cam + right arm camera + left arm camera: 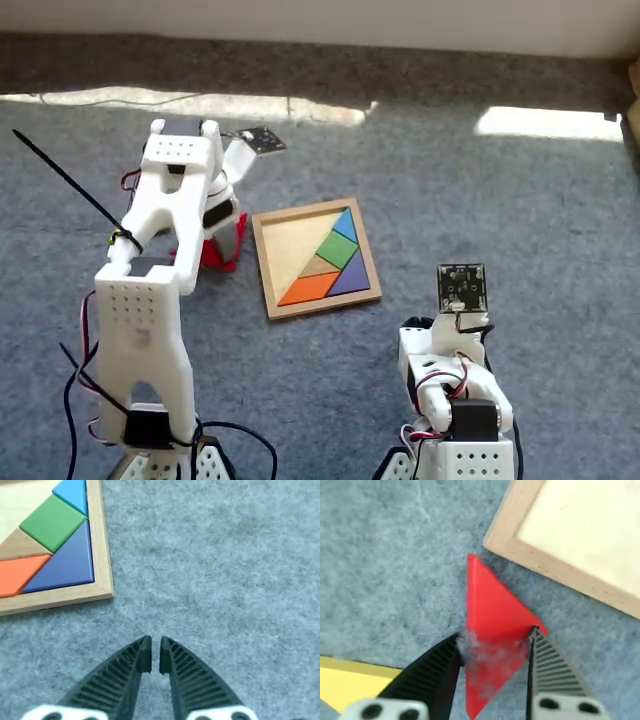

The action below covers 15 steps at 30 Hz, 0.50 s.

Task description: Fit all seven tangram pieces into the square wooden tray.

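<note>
Here, left end effector (pixel 495 635) partly open around red triangle (pixel 490 600) beside tray (pixel 555 570); right end effector (pixel 151 655) nearly closed, empty.

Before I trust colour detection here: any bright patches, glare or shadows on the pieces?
High view: sunlit strips cross the carpet behind the tray, which lies in even shade. Left wrist view: a whitish haze, maybe glare, veils the red triangle at the left gripper. Right wrist view: even light, no glare.

A grey carpet (pixel 480 200) is crossed by two sunlight patches (pixel 545 122) near its far edge, where it is bounded by a pale wall (pixel 300 15).
</note>
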Available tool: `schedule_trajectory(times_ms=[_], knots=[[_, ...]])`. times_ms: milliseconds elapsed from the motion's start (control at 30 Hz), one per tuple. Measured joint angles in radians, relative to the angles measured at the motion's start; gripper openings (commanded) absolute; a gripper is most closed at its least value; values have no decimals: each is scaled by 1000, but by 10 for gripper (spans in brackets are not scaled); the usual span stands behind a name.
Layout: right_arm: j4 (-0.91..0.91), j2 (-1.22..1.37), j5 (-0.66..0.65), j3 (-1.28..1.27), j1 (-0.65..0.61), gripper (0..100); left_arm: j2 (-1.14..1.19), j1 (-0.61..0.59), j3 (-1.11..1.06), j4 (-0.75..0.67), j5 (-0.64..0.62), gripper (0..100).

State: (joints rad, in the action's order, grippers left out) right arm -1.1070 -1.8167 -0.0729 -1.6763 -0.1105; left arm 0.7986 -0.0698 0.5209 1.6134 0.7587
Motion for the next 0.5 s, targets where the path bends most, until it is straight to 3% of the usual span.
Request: schedule_trajectory(times_ms=[500], knots=[[0,0,0,0,0,46,-51,32,11,112,-78,136]])
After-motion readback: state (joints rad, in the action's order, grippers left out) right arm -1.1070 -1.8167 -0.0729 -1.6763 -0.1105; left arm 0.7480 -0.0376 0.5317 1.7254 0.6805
